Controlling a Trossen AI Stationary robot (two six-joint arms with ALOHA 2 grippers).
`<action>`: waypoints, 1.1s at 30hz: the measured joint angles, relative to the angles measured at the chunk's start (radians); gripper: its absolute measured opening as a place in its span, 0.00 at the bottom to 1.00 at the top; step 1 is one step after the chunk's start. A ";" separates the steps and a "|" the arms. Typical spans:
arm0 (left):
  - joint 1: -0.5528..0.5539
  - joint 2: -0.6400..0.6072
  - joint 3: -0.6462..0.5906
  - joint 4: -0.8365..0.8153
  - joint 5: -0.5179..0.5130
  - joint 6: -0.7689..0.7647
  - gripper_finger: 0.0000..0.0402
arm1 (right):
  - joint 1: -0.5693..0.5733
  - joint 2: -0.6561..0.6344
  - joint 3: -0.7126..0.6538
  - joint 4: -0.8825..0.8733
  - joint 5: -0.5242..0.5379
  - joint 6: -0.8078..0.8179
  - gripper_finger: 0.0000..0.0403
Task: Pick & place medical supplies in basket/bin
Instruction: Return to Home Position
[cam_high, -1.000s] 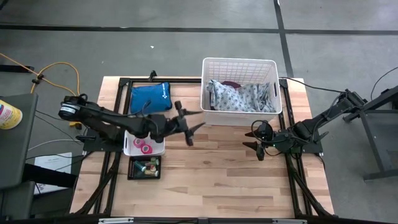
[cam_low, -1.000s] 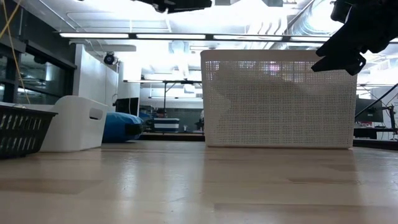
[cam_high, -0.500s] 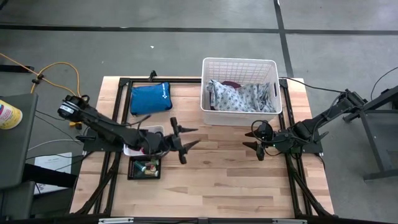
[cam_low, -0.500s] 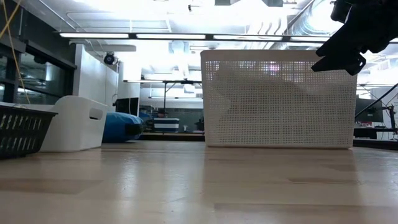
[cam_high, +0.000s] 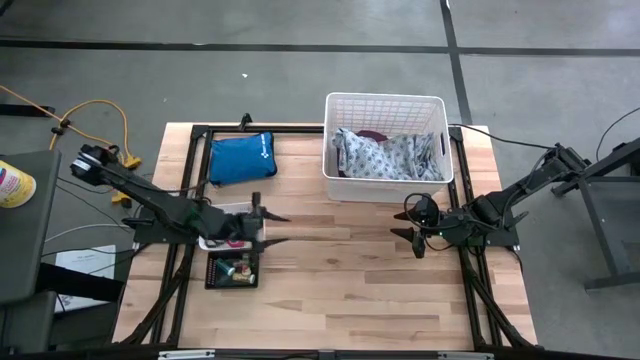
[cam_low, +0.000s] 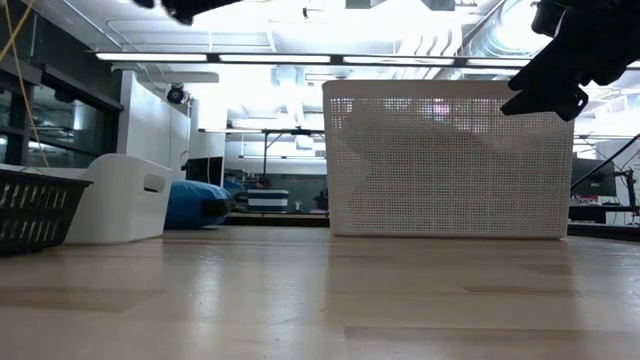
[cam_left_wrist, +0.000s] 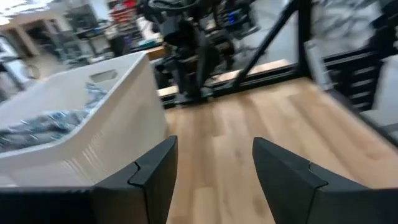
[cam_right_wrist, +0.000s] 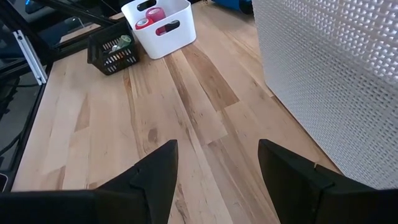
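Note:
The white lattice basket (cam_high: 385, 112) stands at the table's far side, with a grey-patterned cloth (cam_high: 388, 156) and a bit of maroon cloth (cam_high: 372, 135) lying in it. The small white tray (cam_right_wrist: 163, 32) holds pink rolls (cam_right_wrist: 154, 14). Beside it, toward the table's near edge, sits the black mesh crate (cam_right_wrist: 115, 51). My left gripper (cam_high: 272, 228) hovers open and empty above the tray's right end, pointing level toward the table's right. My right gripper (cam_high: 405, 228) hangs open and empty in the air in front of the basket's right part.
A blue pouch (cam_high: 240, 157) lies at the far left, beside the basket. Bare wood spreads between the two grippers and toward the near edge (cam_high: 340, 300). Black frame rails (cam_high: 470, 290) run along the table's sides.
My left gripper has drawn back toward the table's left edge, from in front of the basket's left corner to above the white tray, sinking a little and swinging round on the way. Its fingers have stayed open and empty.

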 joint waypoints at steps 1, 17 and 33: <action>0.000 -0.036 -0.027 0.001 0.026 -0.014 0.50 | 0.000 0.000 0.000 -0.001 0.000 0.000 0.52; -0.001 -0.194 -0.186 -0.055 0.162 -0.084 0.50 | 0.000 0.000 0.000 0.000 0.000 0.000 0.52; -0.009 -0.194 -0.224 -0.058 0.125 -0.102 0.50 | 0.000 0.000 0.000 0.000 0.000 0.000 0.52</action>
